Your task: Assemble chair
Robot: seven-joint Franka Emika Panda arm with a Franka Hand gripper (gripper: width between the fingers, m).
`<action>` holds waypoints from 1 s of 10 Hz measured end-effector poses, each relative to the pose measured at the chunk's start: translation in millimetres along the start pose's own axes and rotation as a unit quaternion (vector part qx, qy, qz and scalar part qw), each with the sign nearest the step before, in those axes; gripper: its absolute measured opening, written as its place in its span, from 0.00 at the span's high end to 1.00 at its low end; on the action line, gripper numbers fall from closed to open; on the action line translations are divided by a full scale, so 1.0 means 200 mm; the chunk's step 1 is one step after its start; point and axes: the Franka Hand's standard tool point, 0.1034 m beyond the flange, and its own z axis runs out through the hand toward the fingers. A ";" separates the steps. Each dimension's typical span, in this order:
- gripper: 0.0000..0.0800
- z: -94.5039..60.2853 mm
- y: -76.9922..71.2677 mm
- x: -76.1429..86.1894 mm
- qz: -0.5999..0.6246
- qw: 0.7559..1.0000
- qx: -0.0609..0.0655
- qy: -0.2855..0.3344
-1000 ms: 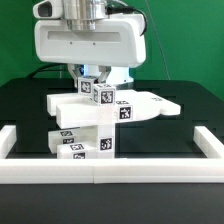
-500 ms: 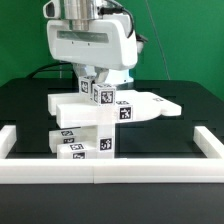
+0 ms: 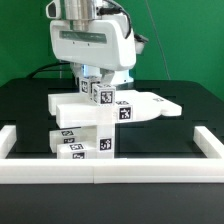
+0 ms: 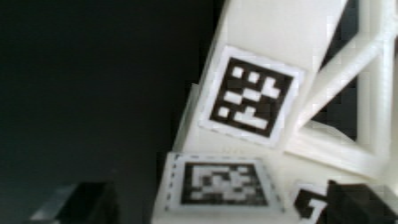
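Now I am hanging my pincer just over the top rear of the chair, which is standing on the black worktop close behind the white rail. My view of the fingers is poor, so I cannot tell just how wide they are standing, and I am seeing no part held in them. To do this well, I judge, I should be turning my open fingers back, slowly, around the small tagged cube to grip and screw it again, so nothing seated gets nudged loose.
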 end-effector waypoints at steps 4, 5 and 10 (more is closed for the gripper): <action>0.19 0.00 -0.01 -0.01 -0.173 0.985 -0.003 0.001; 0.19 0.00 -0.01 -0.01 -0.221 0.975 -0.003 0.001; 0.19 0.00 0.00 -0.01 -0.395 0.919 -0.005 0.001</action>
